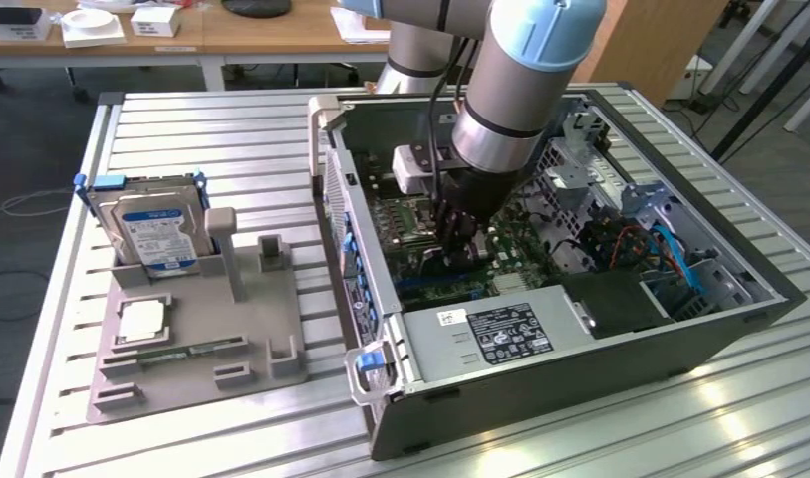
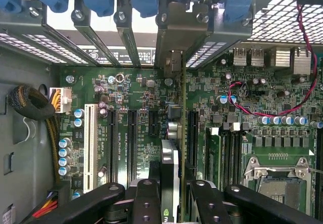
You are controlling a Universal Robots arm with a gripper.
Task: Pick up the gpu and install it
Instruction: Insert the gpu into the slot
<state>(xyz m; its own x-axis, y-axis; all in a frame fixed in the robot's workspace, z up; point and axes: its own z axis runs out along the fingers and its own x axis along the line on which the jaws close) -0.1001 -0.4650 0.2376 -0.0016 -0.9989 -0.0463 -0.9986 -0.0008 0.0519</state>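
My gripper point(image 2: 170, 187) is down inside the open computer case point(image 1: 551, 388), shut on the gpu point(image 2: 169, 158). The gpu stands edge-on between the black fingers point(image 2: 146, 193), a thin dark card running toward the case's rear slot brackets point(image 2: 174, 37). It sits right over the motherboard point(image 2: 136, 93), in line with the long black expansion slots point(image 2: 192, 133). Whether its edge is in a slot I cannot tell. In the exterior view the gripper point(image 1: 458, 234) is low over the green board, with the dark card point(image 1: 447, 261) just below it.
The grey power supply point(image 1: 511, 334) fills the case's near end, and cables and a drive cage point(image 1: 671, 269) lie on the exterior view's right. Outside the case, a grey fixture point(image 1: 192, 329) holds a hard drive point(image 1: 152, 234), a processor chip point(image 1: 141, 321) and a memory stick point(image 1: 178, 351).
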